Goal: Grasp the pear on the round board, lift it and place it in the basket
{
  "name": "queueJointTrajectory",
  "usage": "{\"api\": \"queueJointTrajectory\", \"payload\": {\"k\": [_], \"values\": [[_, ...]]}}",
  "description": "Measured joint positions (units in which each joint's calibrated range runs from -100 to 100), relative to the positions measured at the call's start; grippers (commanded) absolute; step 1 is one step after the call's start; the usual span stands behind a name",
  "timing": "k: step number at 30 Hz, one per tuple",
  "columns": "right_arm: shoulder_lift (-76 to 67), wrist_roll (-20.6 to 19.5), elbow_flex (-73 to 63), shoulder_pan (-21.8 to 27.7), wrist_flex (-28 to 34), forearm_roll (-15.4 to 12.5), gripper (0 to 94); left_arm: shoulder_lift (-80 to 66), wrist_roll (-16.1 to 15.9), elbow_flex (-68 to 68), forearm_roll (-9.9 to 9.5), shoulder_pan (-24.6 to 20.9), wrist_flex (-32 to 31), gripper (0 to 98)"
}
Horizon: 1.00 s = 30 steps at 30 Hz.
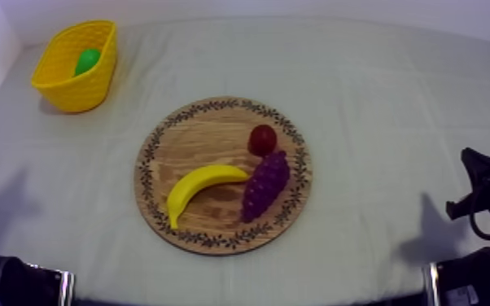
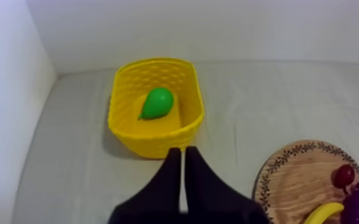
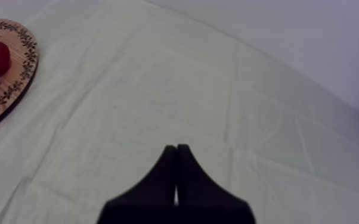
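The green pear [image 1: 87,61] lies inside the yellow basket [image 1: 67,91] at the table's far left; the left wrist view has the pear [image 2: 156,103] on the floor of the basket [image 2: 135,138]. The round wooden board [image 1: 193,150] in the middle carries a banana [image 1: 201,185], a bunch of grapes [image 1: 264,185] and a small red fruit [image 1: 262,140]. My left gripper [image 2: 183,151] is shut on nothing, its fingers together as a wedge just short of the basket. My right gripper [image 3: 176,149] is shut too, over bare cloth to the right of the board [image 3: 12,89].
A white wall rises close behind the basket and along the table's left edge. The right arm [image 1: 488,195] sits low at the right edge of the top view. Bare cloth lies between the board and both arms.
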Motion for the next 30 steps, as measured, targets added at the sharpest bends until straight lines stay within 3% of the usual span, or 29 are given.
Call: {"api": "queueJointTrajectory", "payload": {"k": [18,30], "values": [[0.00,0.00,0.00,0.00,0.00,0.00,0.4,-23.10,-2.10,21.47,1.72,-1.68,-7.37,0.1],[0.00,0.00,0.00,0.00,0.00,0.07,0.4,-34.07,0.17,36.75,2.49,-1.77,-12.58,0.1]]}}
